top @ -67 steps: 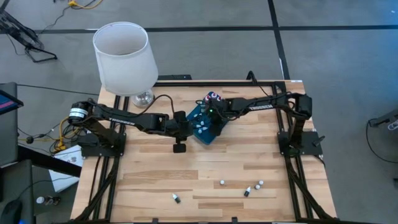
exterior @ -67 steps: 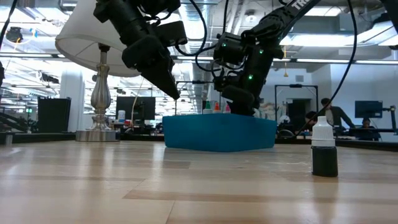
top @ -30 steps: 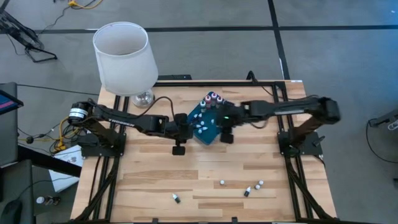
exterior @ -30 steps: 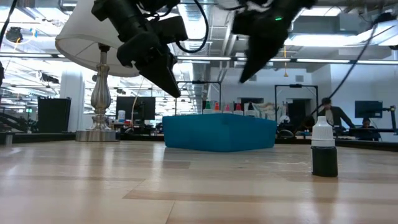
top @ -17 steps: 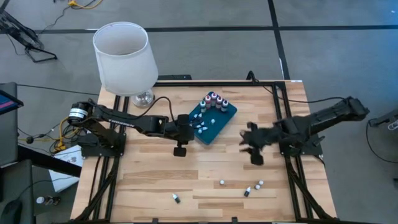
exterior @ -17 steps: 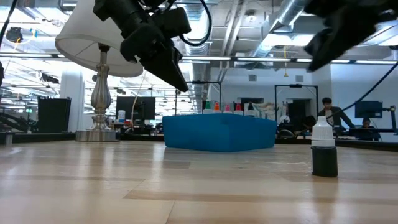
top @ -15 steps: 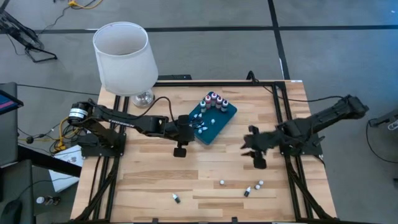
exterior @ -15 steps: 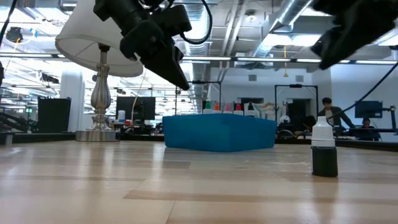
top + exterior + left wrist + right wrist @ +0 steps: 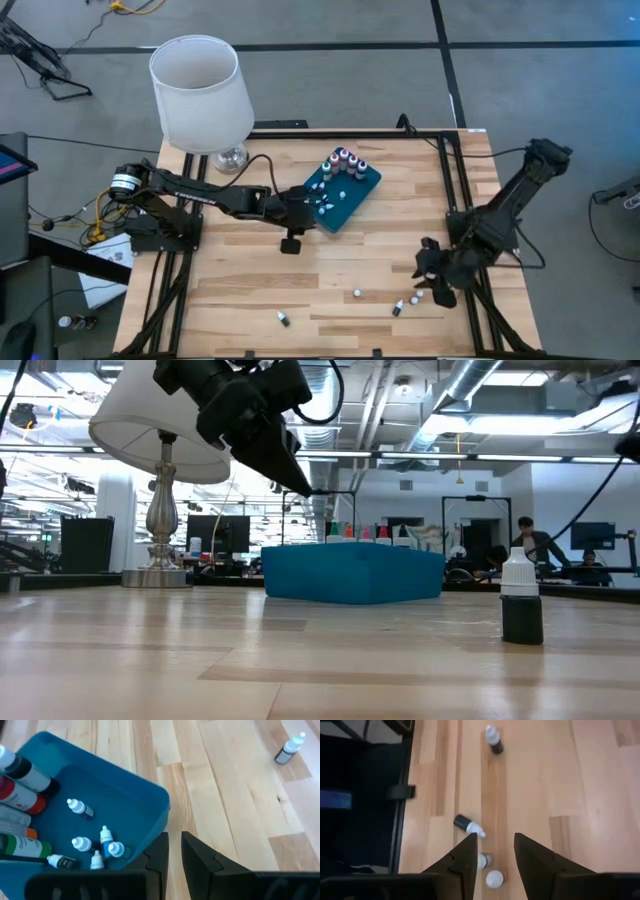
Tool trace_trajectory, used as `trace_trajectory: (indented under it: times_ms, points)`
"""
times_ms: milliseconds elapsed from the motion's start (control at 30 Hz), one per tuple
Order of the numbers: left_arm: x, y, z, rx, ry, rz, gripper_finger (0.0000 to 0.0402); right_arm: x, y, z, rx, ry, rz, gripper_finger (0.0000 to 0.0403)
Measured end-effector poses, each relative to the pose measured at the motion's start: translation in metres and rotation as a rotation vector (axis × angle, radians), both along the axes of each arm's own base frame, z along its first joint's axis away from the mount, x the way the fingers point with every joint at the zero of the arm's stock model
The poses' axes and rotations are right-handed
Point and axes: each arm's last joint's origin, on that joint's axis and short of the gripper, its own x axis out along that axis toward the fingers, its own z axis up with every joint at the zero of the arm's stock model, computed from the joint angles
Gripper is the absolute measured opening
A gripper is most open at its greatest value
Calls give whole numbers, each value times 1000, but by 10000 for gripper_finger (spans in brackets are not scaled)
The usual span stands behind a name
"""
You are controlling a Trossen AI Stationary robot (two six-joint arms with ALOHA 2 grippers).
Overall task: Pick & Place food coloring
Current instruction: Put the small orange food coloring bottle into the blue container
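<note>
The right hand (image 9: 428,272), fingers apart and empty, hangs above loose food coloring bottles (image 9: 418,296) at the desk's (image 9: 250,290) five o'clock. It should probably drop straight down and pinch one.

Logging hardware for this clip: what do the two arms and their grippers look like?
Both arms are dark, slim, jointed links with black cables running along them. The left arm carries a silver-white ring near its base. The left gripper and right gripper each have two matte black, flat, angular fingers.
</note>
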Motion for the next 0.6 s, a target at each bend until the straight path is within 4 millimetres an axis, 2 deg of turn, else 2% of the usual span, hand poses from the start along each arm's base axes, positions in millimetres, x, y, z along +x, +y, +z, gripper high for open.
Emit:
trace_trajectory:
  times_ms: [267,600]
  points:
    - [1,0,2,-25,-24,22,41,-12,20,-20,-113,80,87,118]
    - [3,0,3,-30,-47,25,41,-15,30,-33,-133,138,108,118]
